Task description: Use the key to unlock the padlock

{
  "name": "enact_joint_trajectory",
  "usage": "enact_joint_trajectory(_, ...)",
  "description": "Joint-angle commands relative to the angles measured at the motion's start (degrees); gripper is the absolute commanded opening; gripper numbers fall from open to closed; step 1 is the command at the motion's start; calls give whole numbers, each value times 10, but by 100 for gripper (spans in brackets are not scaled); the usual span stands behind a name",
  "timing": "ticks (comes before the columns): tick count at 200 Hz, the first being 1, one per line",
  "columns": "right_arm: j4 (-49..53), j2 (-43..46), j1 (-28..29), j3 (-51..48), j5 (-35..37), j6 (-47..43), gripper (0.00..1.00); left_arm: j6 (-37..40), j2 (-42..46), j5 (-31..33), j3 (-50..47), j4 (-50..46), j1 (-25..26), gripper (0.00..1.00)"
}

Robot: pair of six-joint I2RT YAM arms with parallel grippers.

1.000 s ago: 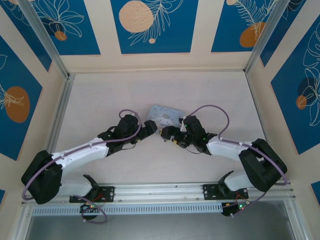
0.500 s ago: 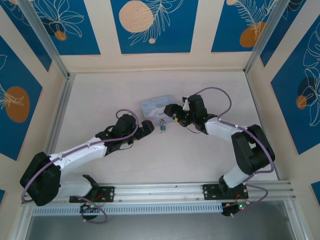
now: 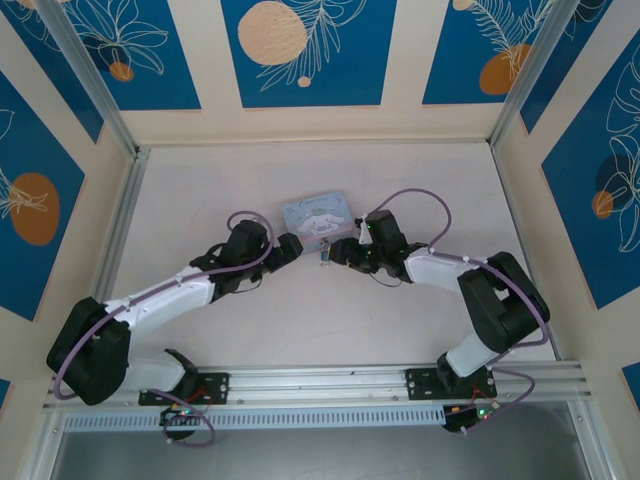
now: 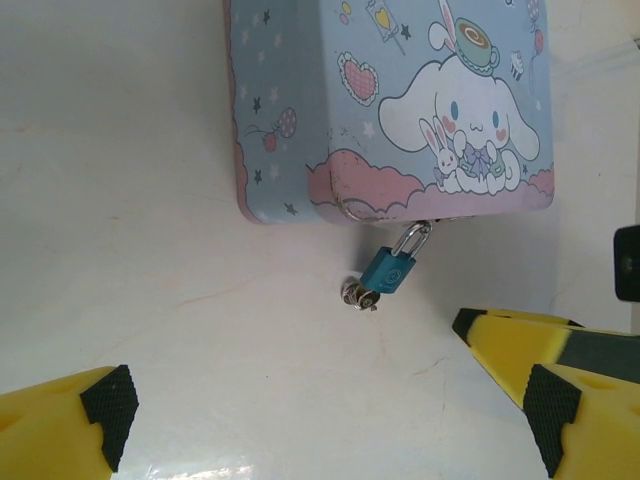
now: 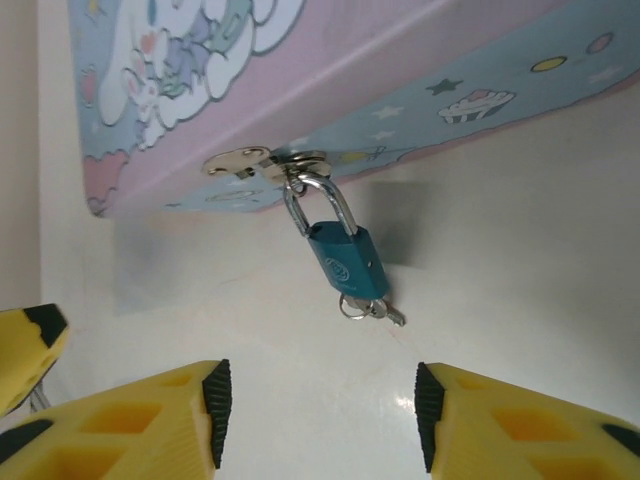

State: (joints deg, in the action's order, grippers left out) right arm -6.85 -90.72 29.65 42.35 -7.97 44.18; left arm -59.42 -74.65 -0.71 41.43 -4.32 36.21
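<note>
Now, boxy teal padlock (image 5: 347, 262), tiny silvery key (image 5: 380, 310), glossy table (image 5: 520, 260)

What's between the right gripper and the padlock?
Just the key touching the padlock, then bare table to the right gripper, in the right wrist view.
</note>
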Motion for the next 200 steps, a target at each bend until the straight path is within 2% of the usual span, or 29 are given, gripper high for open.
enact_joint_trajectory(1, 21, -35, 13, 30, 19, -44, 51, 9, -6, -15, 17, 2, -8, 100)
enact_joint_trajectory(54, 16, -92, 29, 55, 41, -52, 50, 2, -19, -30, 17, 18, -14, 100)
enact_joint_trajectory(132, 14, -130, 37, 80, 59, -52, 49, -4, -39, -46, 17, 38, -19, 100)
enact_joint_trajectory(178, 15, -145, 38, 95, 72, -58, 41, -6, -41, -51, 15, 43, -20, 100)
enact_joint_trajectory(200, 12, -147, 37, 96, 80, -57, 34, -7, -42, -51, 15, 43, -22, 100)
